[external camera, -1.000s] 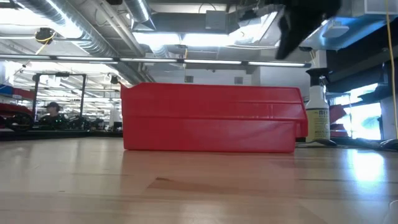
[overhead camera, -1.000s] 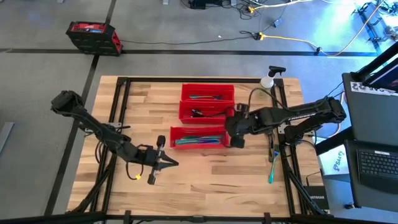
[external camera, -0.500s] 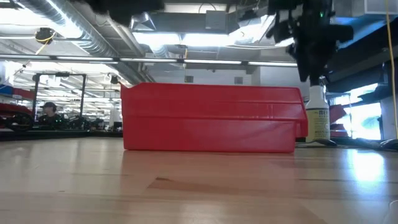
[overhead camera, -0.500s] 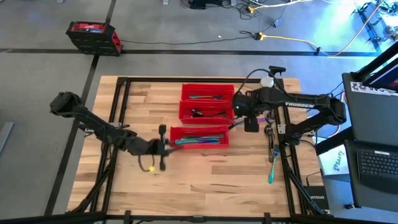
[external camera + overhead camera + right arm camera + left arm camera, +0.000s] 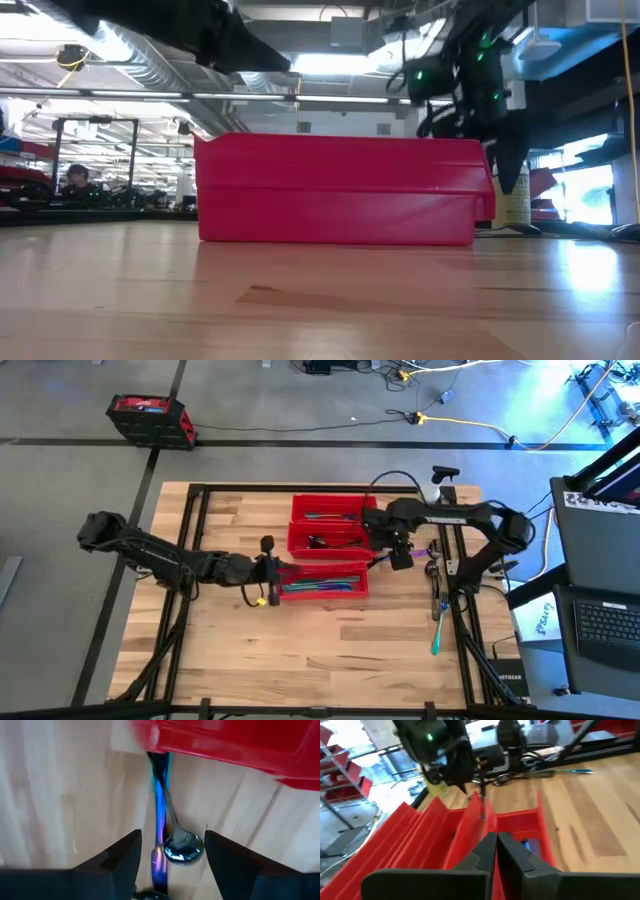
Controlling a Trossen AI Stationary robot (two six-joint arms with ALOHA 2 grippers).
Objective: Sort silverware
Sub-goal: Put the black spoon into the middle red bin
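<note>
From the high view, three long rectangular red plastic bins (image 5: 330, 545) are lying side by side at the table's centre, and most of the slim iridescent blue-purple-teal silverware (image 5: 320, 586) is already sitting inside them: a thick bundle in the six o'clock bin, a few dark pieces in the middle bin, and several more in the twelve o'clock bin. A few loose pieces (image 5: 437, 605) are still lying on the wooden table (image 5: 330, 655) at about four o'clock from the bins (so the sorting looks mostly done, not finished). The left gripper (image 5: 268, 570) is sitting at the nine o'clock end of the nearest bin with its fingers pressed together and nothing between them; the right gripper (image 5: 398, 546) is hovering just off the three o'clock end of the middle bin. In the low view, the nearest bin's red wall (image 5: 335, 190) is filling the middle, hiding its contents, with a clear spray bottle (image 5: 512, 190) standing behind it at three o'clock. The left wrist view is looking down the bins' length, a glimpse of blue cutlery (image 5: 530, 844) showing in the compartment beside its closed fingers (image 5: 487, 852). In the right wrist view, the spread fingers (image 5: 122, 857) are straddling a small dark grey spoon (image 5: 182, 845) and a blue utensil (image 5: 159, 815) lying on bare wood, gripping neither.
</note>
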